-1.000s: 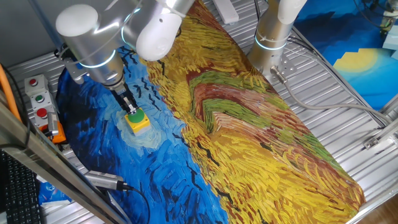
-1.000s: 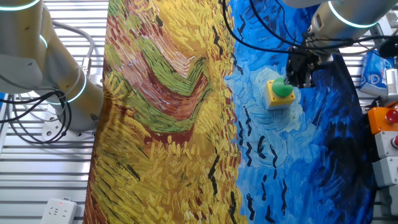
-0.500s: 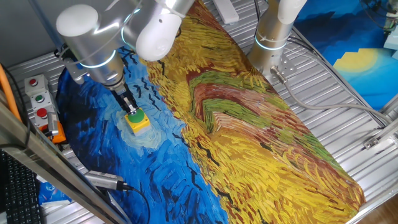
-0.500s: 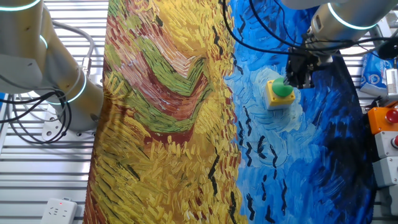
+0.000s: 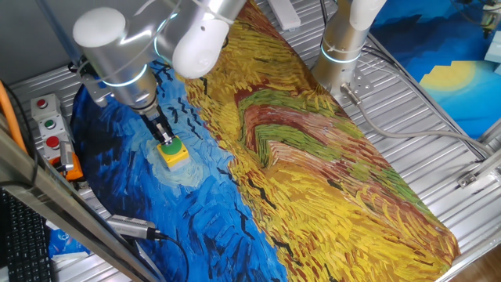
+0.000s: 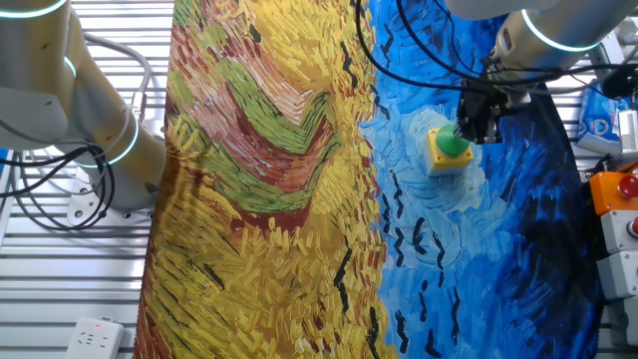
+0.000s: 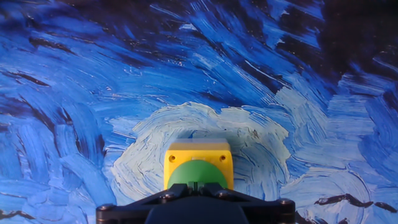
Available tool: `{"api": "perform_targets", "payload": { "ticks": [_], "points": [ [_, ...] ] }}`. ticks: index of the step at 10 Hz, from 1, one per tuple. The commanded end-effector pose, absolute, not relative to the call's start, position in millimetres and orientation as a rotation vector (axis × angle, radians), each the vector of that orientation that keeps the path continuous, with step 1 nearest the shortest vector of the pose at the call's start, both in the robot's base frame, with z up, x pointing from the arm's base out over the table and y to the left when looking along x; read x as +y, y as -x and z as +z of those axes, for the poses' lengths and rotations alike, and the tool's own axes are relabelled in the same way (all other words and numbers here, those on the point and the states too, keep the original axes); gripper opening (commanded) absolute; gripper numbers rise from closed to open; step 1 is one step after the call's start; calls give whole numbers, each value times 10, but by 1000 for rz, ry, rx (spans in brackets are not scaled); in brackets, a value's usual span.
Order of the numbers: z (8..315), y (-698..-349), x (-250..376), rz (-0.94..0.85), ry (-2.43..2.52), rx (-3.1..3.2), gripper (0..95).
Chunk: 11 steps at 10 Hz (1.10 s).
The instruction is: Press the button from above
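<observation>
The button (image 5: 174,149) is a green dome on a small yellow box. It stands on the pale blue swirl of the painted cloth (image 5: 313,149). My gripper (image 5: 163,138) points down at it from above, with its dark fingertips at the dome's top edge. In the other fixed view the gripper (image 6: 464,133) meets the button (image 6: 451,148) at its upper right. In the hand view the button (image 7: 198,171) sits directly under the gripper (image 7: 196,185), whose two fingertips meet with no gap, so it is shut with nothing held.
A grey control box (image 5: 48,125) with small red and green buttons lies left of the cloth. A second arm's base (image 5: 344,47) stands at the back. A metal handle with a cable (image 5: 133,227) lies near the front left edge.
The arm's upper joints have shifted very slightly. The fingertips stay at the green dome, and the button has not moved.
</observation>
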<state>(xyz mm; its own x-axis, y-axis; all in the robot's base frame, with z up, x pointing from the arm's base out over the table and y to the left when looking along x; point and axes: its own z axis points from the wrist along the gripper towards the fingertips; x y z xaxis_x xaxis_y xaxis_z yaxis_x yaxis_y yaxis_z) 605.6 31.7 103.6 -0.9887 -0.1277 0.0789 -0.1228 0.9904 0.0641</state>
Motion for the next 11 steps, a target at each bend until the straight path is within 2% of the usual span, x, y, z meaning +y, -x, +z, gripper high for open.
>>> {"api": "perform_targets", "payload": {
  "ticks": [1,4,6,9,11],
  "points": [
    [992,-6057,316,-87,-187,-3051,0],
    [686,-6014,323,-85,-175,-3075,0],
    [672,-6026,328,-82,-196,-3095,0],
    [1644,-6122,351,-100,-195,-2995,0],
    [1873,-6112,344,-115,-200,-2997,0]
  ]
}}
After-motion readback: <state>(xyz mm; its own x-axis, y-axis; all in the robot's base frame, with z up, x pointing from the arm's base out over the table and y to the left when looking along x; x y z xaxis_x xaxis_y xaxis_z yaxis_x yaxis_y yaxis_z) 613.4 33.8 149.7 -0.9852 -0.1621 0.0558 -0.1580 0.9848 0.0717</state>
